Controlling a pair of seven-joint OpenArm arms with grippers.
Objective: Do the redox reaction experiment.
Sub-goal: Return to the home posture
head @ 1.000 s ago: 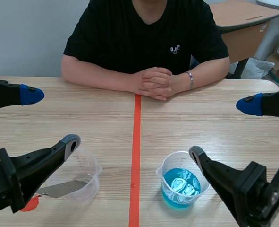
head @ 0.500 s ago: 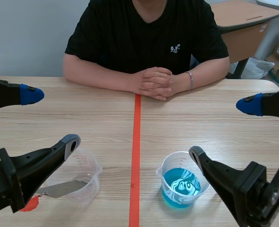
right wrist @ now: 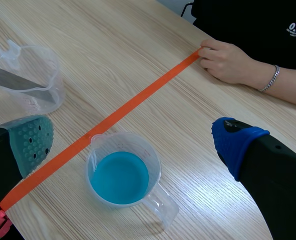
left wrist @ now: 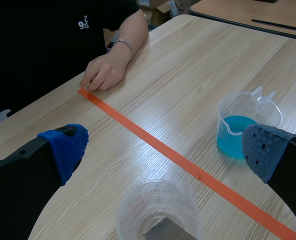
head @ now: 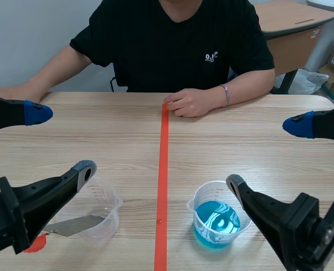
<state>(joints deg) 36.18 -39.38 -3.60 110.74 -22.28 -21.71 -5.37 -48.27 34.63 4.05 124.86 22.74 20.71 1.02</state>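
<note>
Your left gripper (left wrist: 165,150) stands with its fingers (left wrist: 62,150) spread wide and nothing between the pads. The clear plastic measuring cup holding a flat grey metal strip (left wrist: 158,212) sits on the worktop between those fingers, well below the gripper. The grey metal strip (head: 73,226) leans inside it, and one end sticks out over the rim toward the robot's left. In the scene view the nearer left finger crosses the cup's rim; it does not touch.

Your right gripper (right wrist: 133,142) is likewise spread wide and holds nothing. The clear plastic measuring cup of blue liquid (right wrist: 122,172) stands between its fingers and below them, upright, with its handle toward the robot's right. The liquid fills roughly the lower half.

Both arms enter low from their own sides, each gripper above its own cup. The two cups are well apart, one on each side of the orange-red tape line (head: 162,186) that runs down the middle of the light wooden worktop (head: 240,147).

Across the worktop sits a person in a black T-shirt (head: 172,39). One hand (head: 192,101), with a bracelet at the wrist, rests at the far end of the tape line. The other arm reaches out toward the robot's left. Behind are a pale wall (head: 31,39) and a second desk (head: 291,22).
</note>
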